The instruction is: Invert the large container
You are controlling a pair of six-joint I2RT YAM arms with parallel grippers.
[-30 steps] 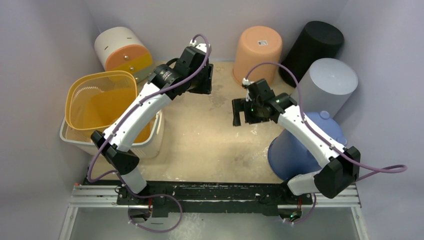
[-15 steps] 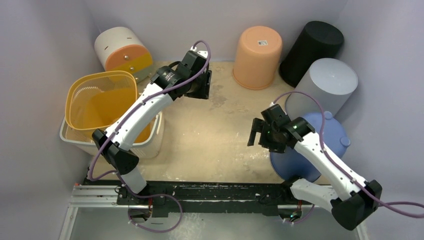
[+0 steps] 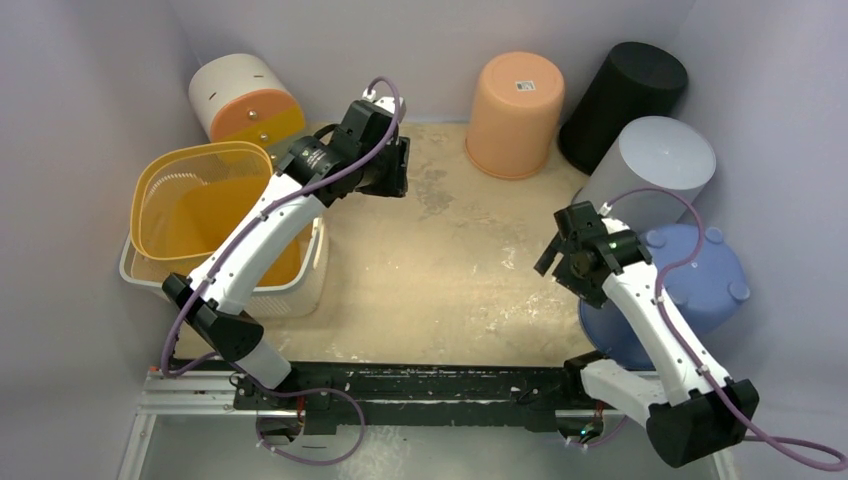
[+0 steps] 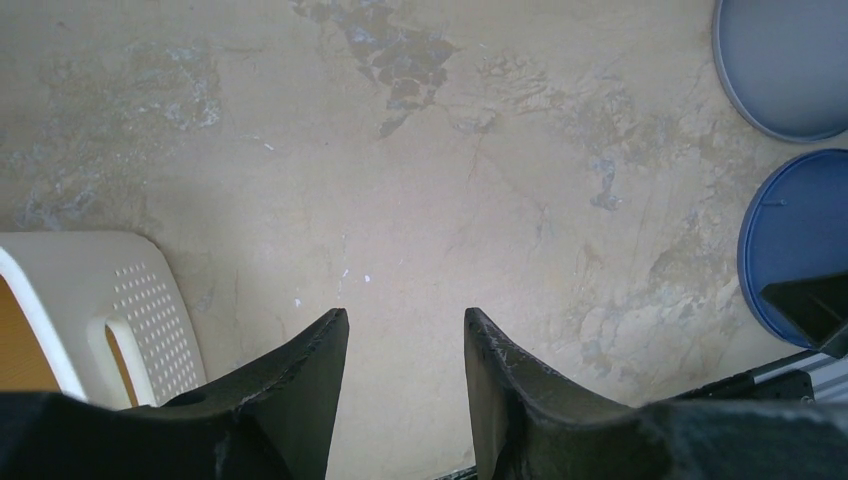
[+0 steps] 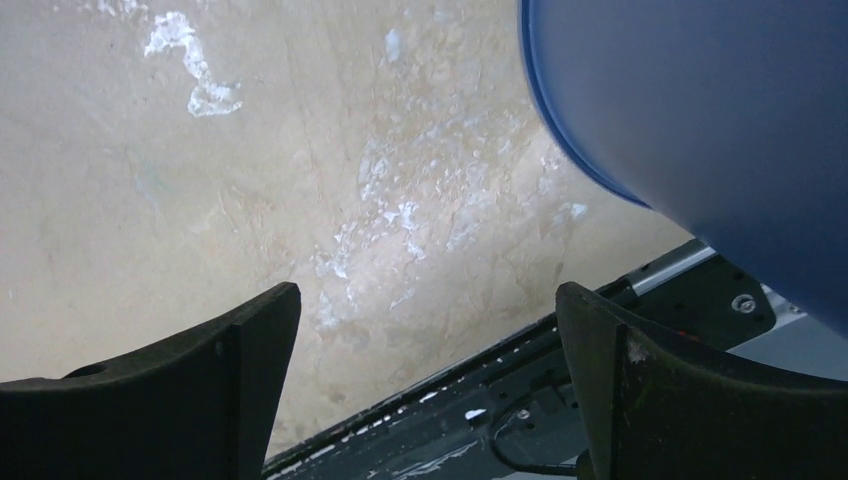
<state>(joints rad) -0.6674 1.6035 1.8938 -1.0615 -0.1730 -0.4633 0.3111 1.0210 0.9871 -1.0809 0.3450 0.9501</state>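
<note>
The large blue container [image 3: 690, 285] stands at the front right with its base and small round feet facing up. It also shows in the left wrist view [image 4: 800, 240] and the right wrist view [image 5: 700, 120]. My right gripper [image 3: 560, 270] is open and empty just left of the container, apart from it; in its wrist view [image 5: 428, 290] the jaws stand wide over bare table and the front rail. My left gripper [image 3: 393, 170] is open and empty above the table at the back centre-left [image 4: 405, 318].
A yellow basket [image 3: 200, 200] sits nested in a white perforated basket [image 3: 300, 290] at the left [image 4: 130, 300]. A white cylinder with an orange lid [image 3: 245, 100], an orange bucket [image 3: 515, 100], a black bucket [image 3: 625, 95] and a grey container [image 3: 650, 165] line the back and right.
My right arm has swung from the table's middle back toward the near right. The blue container now sits further right with its feet showing on top. My left gripper drifted slightly left.
</note>
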